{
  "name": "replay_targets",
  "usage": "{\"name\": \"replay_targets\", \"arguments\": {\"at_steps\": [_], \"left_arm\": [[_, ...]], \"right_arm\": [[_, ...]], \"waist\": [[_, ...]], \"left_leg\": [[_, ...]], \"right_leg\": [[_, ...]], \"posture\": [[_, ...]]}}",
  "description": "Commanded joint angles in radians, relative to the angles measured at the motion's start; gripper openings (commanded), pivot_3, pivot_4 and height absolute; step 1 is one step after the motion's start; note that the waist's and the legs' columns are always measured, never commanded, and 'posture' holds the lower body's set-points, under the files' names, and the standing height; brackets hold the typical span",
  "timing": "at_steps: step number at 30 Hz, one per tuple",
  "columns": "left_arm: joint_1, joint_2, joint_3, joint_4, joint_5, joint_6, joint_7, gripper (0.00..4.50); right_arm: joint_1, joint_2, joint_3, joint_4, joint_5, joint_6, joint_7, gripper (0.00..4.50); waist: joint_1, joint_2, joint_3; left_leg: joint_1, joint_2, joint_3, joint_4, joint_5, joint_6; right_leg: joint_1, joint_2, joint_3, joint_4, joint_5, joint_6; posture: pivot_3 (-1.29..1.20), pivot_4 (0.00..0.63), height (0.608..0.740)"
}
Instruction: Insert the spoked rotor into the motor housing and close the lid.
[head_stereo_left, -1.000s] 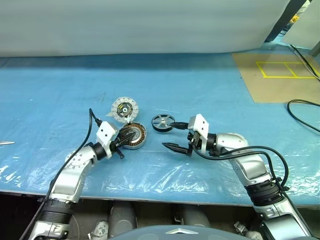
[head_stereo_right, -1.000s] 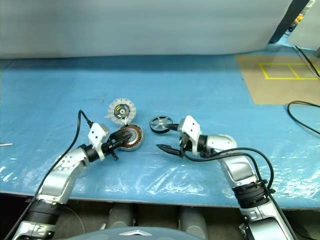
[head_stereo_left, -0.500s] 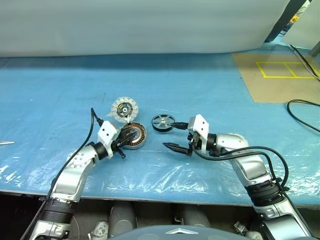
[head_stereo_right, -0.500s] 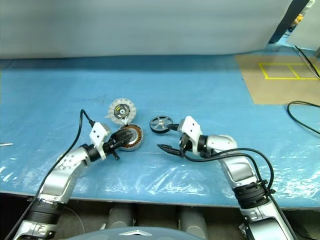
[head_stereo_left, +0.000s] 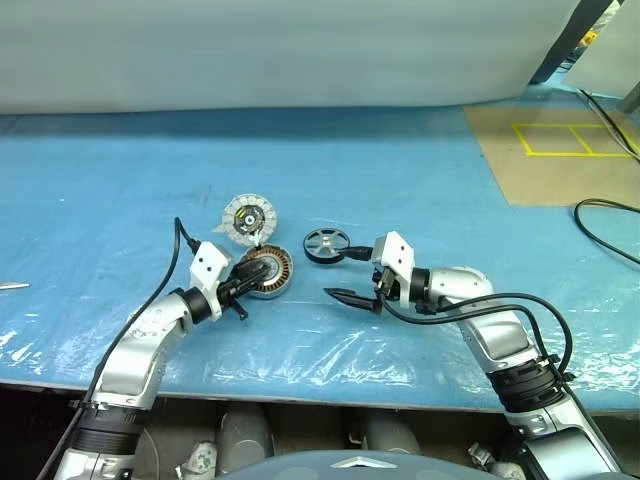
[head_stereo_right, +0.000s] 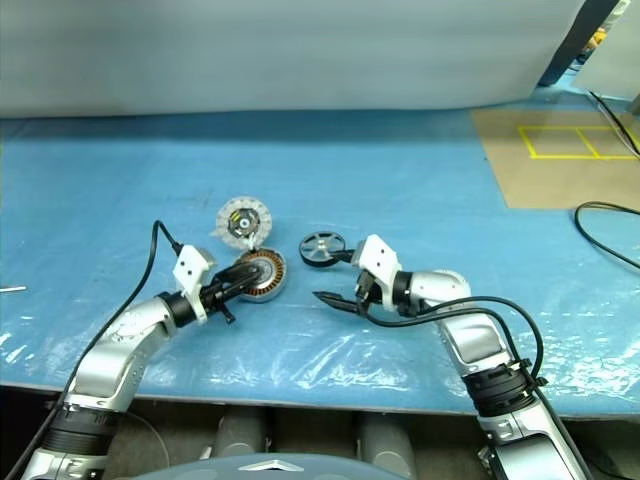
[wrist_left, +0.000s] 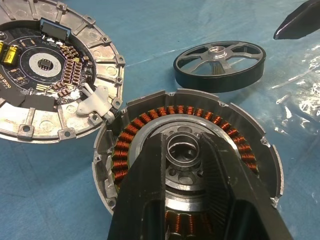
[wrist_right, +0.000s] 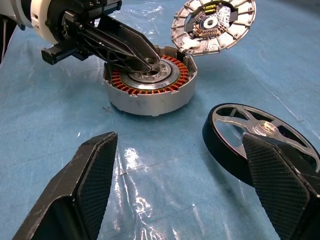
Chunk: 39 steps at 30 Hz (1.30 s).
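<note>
While the left jaws, nearly clenched, cover the copper-wound housing's hub, the wheel lies cropped at the tip of one released right jaw.

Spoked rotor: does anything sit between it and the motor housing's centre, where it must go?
Yes. The left gripper has its fingertips resting over the motor housing hub, covering the seat. The spoked rotor lies on the table beside the housing, at the open right gripper.
</note>
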<state>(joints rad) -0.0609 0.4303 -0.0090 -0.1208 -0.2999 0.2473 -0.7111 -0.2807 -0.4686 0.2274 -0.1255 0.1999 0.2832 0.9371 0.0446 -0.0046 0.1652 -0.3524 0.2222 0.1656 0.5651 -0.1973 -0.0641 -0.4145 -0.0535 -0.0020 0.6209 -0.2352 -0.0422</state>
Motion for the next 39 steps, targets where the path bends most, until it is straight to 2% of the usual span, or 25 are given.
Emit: {"name": "replay_targets", "arguments": {"at_steps": [1,5,9,12,14,16,24,30,39], "left_arm": [[-0.002,0.008,0.001,-0.029,0.001,0.009,0.005,0.68],[0.001,0.013,-0.007,-0.030,0.000,0.027,-0.004,0.68],[-0.003,0.000,0.021,-0.033,-0.007,0.018,0.019,2.01],[-0.017,-0.032,0.082,-0.060,-0.093,0.031,0.033,2.99],[-0.022,-0.040,0.117,-0.085,-0.148,0.048,0.031,2.99],[-0.028,-0.042,0.132,-0.090,-0.165,0.054,0.036,2.63],[-0.020,-0.048,0.091,-0.096,-0.140,0.051,0.040,0.02],[-0.021,-0.028,0.030,-0.140,-0.089,0.099,0.075,0.02],[-0.029,0.008,0.010,-0.176,-0.062,0.171,0.101,0.02]], "right_arm": [[-0.011,0.002,-0.005,-0.013,0.009,-0.021,0.002,4.17],[-0.010,0.002,-0.004,-0.014,0.007,-0.021,0.000,4.17],[-0.013,0.005,-0.002,-0.005,0.003,-0.025,-0.002,4.17],[-0.015,0.007,-0.002,0.004,0.001,-0.030,-0.002,4.17],[-0.018,0.005,0.009,0.019,-0.014,-0.047,0.003,4.17],[-0.020,0.004,0.017,0.034,-0.024,-0.064,0.007,4.17],[-0.030,0.008,0.027,0.066,-0.044,-0.096,0.008,4.17],[-0.027,0.010,0.028,0.066,-0.048,-0.100,-0.001,4.17],[-0.038,0.013,0.018,0.067,-0.043,-0.096,-0.009,4.17]], "waist": [[0.000,0.000,0.000],[0.000,0.000,0.000],[-0.001,0.000,0.000],[-0.001,0.000,0.000],[-0.001,0.000,0.000],[-0.001,0.000,0.000],[-0.001,0.000,0.000],[0.000,0.000,0.000],[-0.001,0.000,0.000]], "left_leg": [[0.000,0.000,0.000,0.000,0.000,0.000],[0.000,0.000,0.000,0.000,0.000,0.000],[0.000,0.000,0.000,0.000,0.000,0.000],[0.000,0.000,0.000,0.000,0.000,0.000],[0.000,0.000,0.000,0.000,0.000,0.000],[0.000,0.000,0.000,0.000,0.000,0.000],[-0.001,0.000,0.000,0.000,0.000,0.000],[-0.001,0.000,0.000,0.000,0.000,0.000],[0.000,0.000,0.000,0.000,0.000,0.000]], "right_leg": [[0.000,0.000,0.000,0.000,0.000,0.000],[0.000,0.000,0.000,0.000,0.000,0.000],[0.000,0.000,0.000,0.000,0.000,0.000],[0.000,0.000,0.000,0.000,0.000,0.000],[0.000,0.000,0.000,0.000,0.000,0.000],[0.000,0.000,0.000,0.000,0.000,0.000],[0.000,0.000,0.000,0.000,0.000,0.000],[0.000,0.000,0.000,0.000,0.000,0.000],[0.000,0.000,0.000,0.000,0.000,0.000]], "posture": [[0.00,0.150,0.740],[0.00,0.150,0.740],[0.00,0.150,0.740],[0.00,0.150,0.740],[0.00,0.150,0.740],[0.00,0.150,0.740],[0.00,0.150,0.740],[0.00,0.150,0.740],[0.00,0.150,0.740]]}}
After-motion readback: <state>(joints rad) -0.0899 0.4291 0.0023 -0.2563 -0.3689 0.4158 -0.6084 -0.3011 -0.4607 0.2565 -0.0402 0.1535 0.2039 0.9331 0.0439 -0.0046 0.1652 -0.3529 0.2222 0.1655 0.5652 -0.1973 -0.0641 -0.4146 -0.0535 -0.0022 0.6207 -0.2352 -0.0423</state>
